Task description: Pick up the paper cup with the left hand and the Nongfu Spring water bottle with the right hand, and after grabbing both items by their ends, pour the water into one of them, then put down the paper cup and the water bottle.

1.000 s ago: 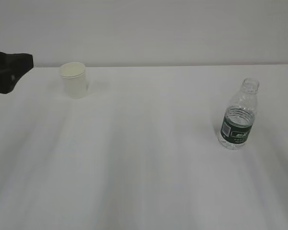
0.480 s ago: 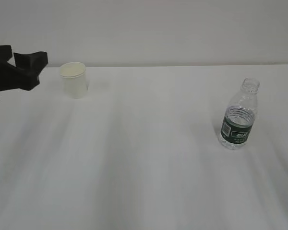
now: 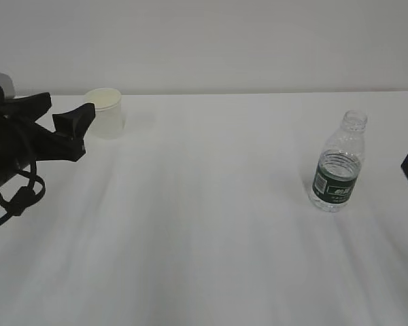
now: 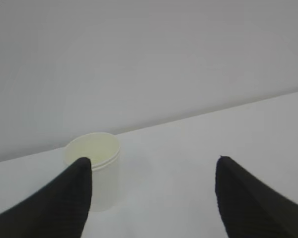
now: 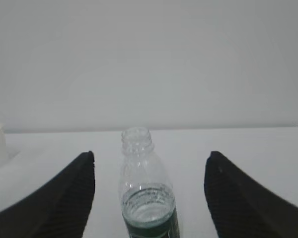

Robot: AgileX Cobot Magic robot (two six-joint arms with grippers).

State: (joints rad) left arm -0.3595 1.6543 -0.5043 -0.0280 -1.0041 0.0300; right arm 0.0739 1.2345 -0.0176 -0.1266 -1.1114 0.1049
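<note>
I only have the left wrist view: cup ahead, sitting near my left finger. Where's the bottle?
Observer: The bottle stands upright on the table's right side, far from the cup.
Operator: Is the right pincer near it?
Observer: In the right wrist view the right pincer is open, with the bottle centred between its fingers but beyond the tips.
Operator: Is there any water in it?
Observer: Yes, water reaches about to the top of the green label; there is no cap.

A white paper cup (image 3: 106,113) stands upright near the surface's far left edge; an uncapped, green-labelled water bottle (image 3: 339,163) stands upright toward its right edge.
</note>
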